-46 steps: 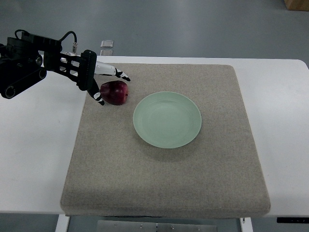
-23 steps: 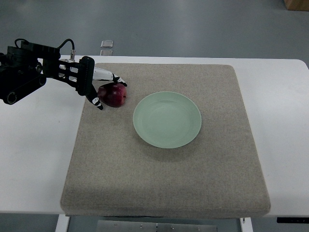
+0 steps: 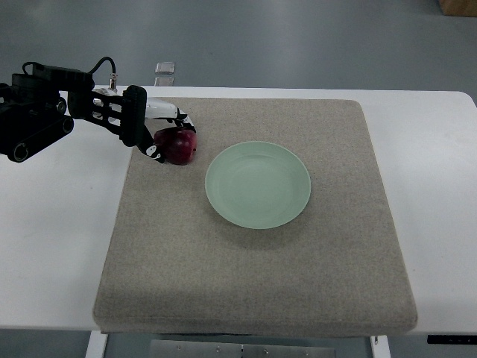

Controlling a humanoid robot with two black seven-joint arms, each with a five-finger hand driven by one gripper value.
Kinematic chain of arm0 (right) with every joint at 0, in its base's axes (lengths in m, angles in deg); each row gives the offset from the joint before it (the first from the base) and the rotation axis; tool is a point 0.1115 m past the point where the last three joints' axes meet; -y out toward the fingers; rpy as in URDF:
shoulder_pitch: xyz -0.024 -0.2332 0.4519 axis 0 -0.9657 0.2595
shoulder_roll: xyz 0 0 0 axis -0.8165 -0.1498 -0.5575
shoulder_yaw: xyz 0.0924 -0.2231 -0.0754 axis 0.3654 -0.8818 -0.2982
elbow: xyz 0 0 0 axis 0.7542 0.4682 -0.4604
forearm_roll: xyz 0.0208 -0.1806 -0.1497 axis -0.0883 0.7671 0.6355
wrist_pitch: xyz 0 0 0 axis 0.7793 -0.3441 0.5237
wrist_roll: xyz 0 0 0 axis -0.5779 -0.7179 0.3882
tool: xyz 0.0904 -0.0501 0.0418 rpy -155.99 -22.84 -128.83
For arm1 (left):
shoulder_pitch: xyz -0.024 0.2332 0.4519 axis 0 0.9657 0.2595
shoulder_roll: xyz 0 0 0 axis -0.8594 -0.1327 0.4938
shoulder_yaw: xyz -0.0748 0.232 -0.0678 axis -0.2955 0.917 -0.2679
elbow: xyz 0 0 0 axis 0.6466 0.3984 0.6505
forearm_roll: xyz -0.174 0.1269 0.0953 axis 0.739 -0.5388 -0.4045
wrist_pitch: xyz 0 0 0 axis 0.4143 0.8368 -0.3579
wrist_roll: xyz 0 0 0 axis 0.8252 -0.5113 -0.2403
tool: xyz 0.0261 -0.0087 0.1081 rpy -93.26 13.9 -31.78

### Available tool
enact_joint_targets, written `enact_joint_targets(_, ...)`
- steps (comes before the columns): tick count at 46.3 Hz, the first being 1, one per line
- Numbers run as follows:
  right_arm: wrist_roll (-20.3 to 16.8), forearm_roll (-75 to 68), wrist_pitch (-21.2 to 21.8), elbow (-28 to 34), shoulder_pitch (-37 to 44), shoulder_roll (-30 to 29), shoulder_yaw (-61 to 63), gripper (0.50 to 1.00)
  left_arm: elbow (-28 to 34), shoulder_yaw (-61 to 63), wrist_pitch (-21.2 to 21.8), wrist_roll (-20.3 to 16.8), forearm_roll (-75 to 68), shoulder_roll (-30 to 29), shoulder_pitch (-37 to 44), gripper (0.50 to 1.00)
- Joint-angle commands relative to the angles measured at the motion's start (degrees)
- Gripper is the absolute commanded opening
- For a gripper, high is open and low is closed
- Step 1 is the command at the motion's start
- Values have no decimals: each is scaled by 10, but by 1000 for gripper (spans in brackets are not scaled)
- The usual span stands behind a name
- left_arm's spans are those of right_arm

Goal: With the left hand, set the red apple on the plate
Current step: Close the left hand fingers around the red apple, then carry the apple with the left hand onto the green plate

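Observation:
A dark red apple [image 3: 179, 147] rests on the grey mat [image 3: 261, 276], just left of the pale green plate [image 3: 258, 185], which holds nothing. My left hand [image 3: 174, 141] reaches in from the upper left on a black arm. Its white-and-black fingers [image 3: 183, 120] curl over the apple's far side, and the thumb [image 3: 153, 153] presses on its near left side, so the hand is shut on the apple. The apple still touches the mat. A gap of about half an apple's width lies between apple and plate rim. My right arm does not show.
The mat covers most of a white table [image 3: 59, 224]. Beyond the table's far edge sits a small clear object [image 3: 165, 68]. A brown box corner [image 3: 458, 6] shows at the top right.
The left hand's fingers have curled in from a spread pose and closed around the apple. The apple has shifted slightly on the mat.

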Motion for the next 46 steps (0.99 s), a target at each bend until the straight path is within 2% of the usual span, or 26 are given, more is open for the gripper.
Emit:
enact_joint_targets(1,0,0,0,0,0,0,0,964,0,2,-2,-9,0,0,0,694)
enact_joint_targets(5,0,0,0,0,0,0,0,964,0,2,-2,-14,-1,0,-1,591)
enact_joint_targets(7,0,0,0,0,0,0,0,964,0,2,-2,-14,-1,0,-1,581)
enact_joint_targets(10,0,0,0,0,0,0,0,964,0,2,-2,-14,-1,0,-1,501)
enact_joint_targets(24,0,0,0,0,0,0,0,964,2,-6,-1,-14,1,0,-4,500)
enact_joint_targets(27,0,0,0,0,0,0,0,964,2,-9,-1,-14,1,-1,-6,518)
enact_joint_targets(35,0,1,0,0,0,0,0,964,1,-30,-1,-14,10,-1,-7,521)
enact_joint_targets(46,0,0,0,0,0,0,0,964,-27,-70,2,-14,39,5,-10,521)
